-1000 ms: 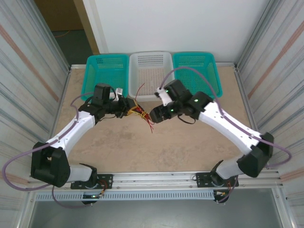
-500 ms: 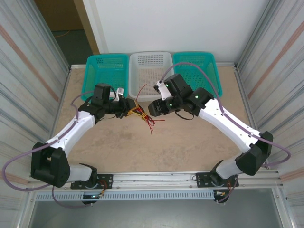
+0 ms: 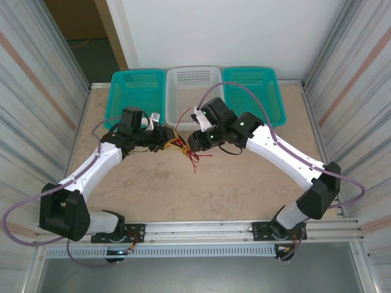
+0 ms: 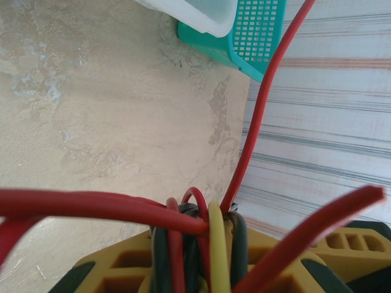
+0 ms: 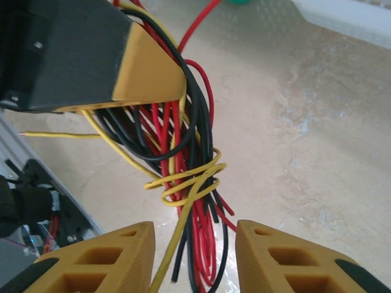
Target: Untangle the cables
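nearest you, the mottled tan tabletop (image 3: 214,183) lies bare in front of the arm bases. past it, mid-table, the tangle of thin red, yellow and black cables (image 3: 184,149) sits between the two pincers. your left gripper (image 4: 195,259) is clamped on the cables, with several strands pinched side by side between its yellow pads (image 4: 122,265). your right gripper (image 5: 194,231) has its jaws apart, straddling the loose lower ends without pinching them. just above its fingers a yellow strand (image 5: 183,180) is looped round the red and black ones, and that knot looks like what binds the bunch. i judge you are taking a second hold, with the sorting barely begun. next, close on few strands below the loop, then draw away from the left hold gently so the loop slackens rather than tightens. beyond, a white mesh basket (image 3: 169,97) stands at the far edge, with a teal mesh basket (image 3: 116,88) on its left and another (image 3: 278,91) on its right. a red strand (image 3: 180,116) rises toward the white one's front wall, so pull clear of it.
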You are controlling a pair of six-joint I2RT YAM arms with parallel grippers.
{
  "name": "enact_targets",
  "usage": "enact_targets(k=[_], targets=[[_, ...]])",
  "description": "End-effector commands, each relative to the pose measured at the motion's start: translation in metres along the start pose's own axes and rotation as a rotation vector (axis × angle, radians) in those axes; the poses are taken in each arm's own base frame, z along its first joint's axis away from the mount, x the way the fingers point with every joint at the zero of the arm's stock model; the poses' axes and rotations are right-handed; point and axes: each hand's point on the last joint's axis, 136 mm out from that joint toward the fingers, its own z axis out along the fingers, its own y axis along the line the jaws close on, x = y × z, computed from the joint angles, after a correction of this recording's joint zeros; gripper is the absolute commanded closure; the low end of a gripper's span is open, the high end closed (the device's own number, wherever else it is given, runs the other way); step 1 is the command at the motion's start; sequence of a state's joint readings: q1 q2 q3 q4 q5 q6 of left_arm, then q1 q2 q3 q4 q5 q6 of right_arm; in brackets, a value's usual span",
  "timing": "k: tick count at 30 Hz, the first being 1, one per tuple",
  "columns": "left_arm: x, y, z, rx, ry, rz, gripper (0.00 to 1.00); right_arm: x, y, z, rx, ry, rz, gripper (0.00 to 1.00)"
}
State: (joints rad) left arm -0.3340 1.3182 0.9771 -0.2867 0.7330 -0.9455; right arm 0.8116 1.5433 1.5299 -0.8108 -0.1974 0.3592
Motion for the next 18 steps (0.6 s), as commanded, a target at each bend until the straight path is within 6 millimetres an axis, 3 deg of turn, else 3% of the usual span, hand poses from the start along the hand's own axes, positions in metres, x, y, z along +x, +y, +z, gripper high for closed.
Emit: enact_targets(k=[1,11,16,18], targets=[[0.0034,-0.0255,-0.0103,0.059,-0.002,0.074,1.00,-0.0074,0.0015,-0.0033,0.026,-0.021,0.000,0.65],[0.0055,-0.0196,-0.0063,0.035,0.010,0.080,1.00,-0.0087,-0.0004,-0.0013,0.032,-0.023,0.004,0.73],[0.0067,-0.0187,-0.0053,0.026,0.016,0.085,1.00,-0.0099,-0.0038,-0.0038,0.032,-0.026,0.012,0.99],[0.0067,-0.0204,-0.0060,0.026,0.017,0.092,1.00,-0.0111,-0.0058,-0.0066,0.032,-0.031,0.015,1.00]])
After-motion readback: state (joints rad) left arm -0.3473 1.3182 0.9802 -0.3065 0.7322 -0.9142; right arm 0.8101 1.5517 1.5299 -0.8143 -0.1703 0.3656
